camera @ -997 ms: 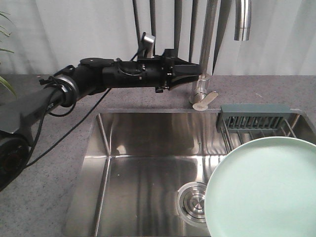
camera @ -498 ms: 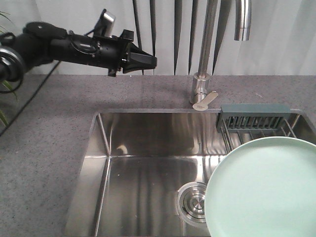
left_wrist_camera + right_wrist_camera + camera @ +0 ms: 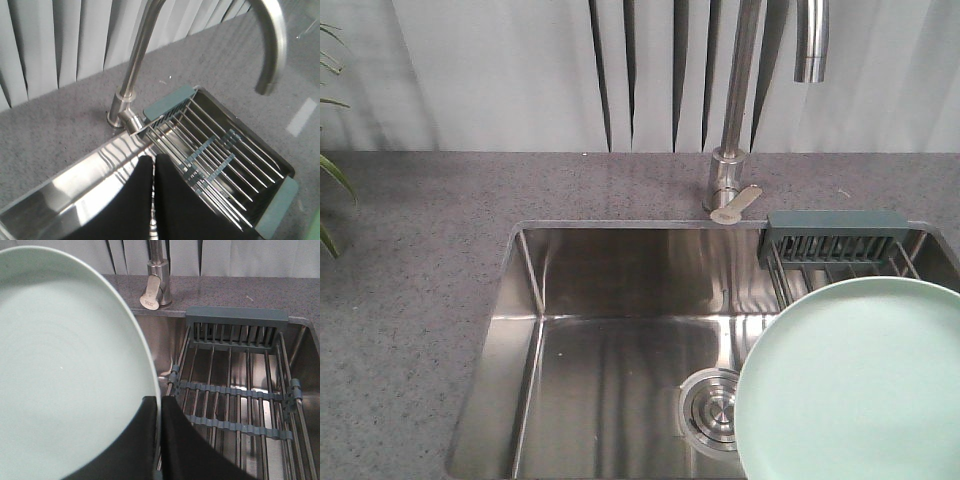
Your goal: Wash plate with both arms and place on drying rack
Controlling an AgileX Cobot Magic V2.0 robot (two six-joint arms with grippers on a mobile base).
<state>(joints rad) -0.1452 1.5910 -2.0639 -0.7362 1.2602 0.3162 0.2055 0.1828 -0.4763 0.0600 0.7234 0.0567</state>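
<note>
The pale mint-green plate [image 3: 850,385] hangs tilted over the right side of the sink, its face filling the left of the right wrist view [image 3: 65,365]. My right gripper [image 3: 158,402] is shut on the plate's rim, one finger on each face. The drying rack [image 3: 235,390] of steel rods lies just beyond and below the plate, across the sink's right end [image 3: 835,245]. My left gripper [image 3: 153,162] is shut with nothing in it, high up, looking down on the rack [image 3: 225,155]. Neither arm shows in the front view.
The steel faucet [image 3: 735,100] rises behind the sink, its spout curving over the rack [image 3: 265,45]. A round drain [image 3: 712,408] sits in the sink floor [image 3: 610,340], partly hidden by the plate. Grey counter surrounds the sink. Plant leaves [image 3: 332,170] poke in at far left.
The left arm swung away from the faucet, leftward and up, and has left the front view. The plate has stayed in place.
</note>
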